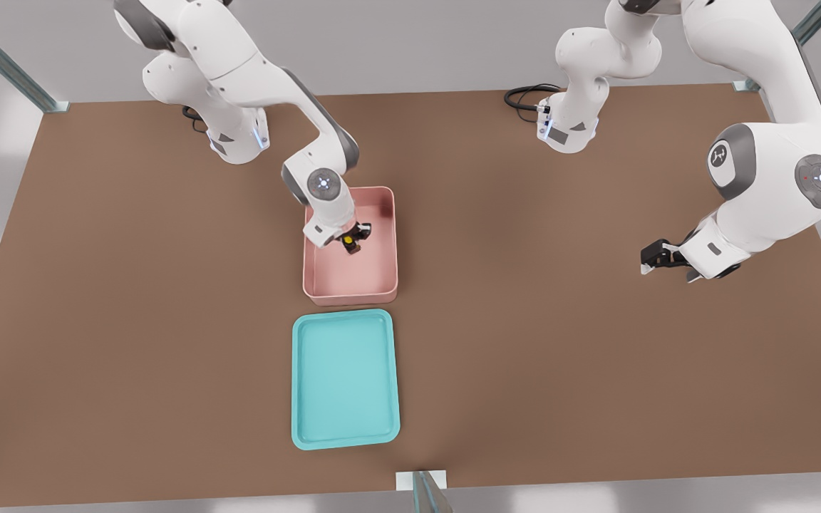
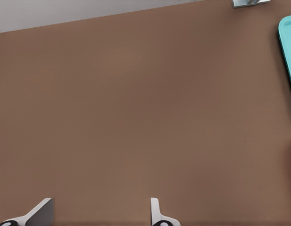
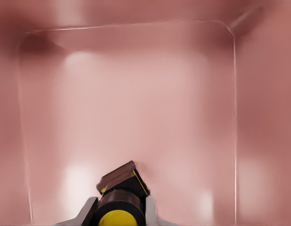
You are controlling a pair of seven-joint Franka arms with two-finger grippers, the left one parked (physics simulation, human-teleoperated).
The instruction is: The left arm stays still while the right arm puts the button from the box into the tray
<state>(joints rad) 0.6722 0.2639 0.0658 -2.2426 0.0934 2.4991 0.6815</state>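
Your gripper (image 1: 353,239) — inside the pink box (image 1: 350,288) — clenches the button (image 3: 119,207); a shallow pinch could drop it before the turquoise tray (image 1: 345,438).

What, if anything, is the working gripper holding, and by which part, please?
The gripper, inside the pink box, is shut on the button, its fingers pinching the dark body's sides.

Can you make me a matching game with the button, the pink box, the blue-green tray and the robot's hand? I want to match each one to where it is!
Things:
1. button
2. box
3. tray
4. hand

Places:
A. empty, on the table in front of the box
B. reaching down inside the box
C. between the hand's fingers
D. on the table, between the arm's base and the tray

Pairs: 1-C, 2-D, 3-A, 4-B
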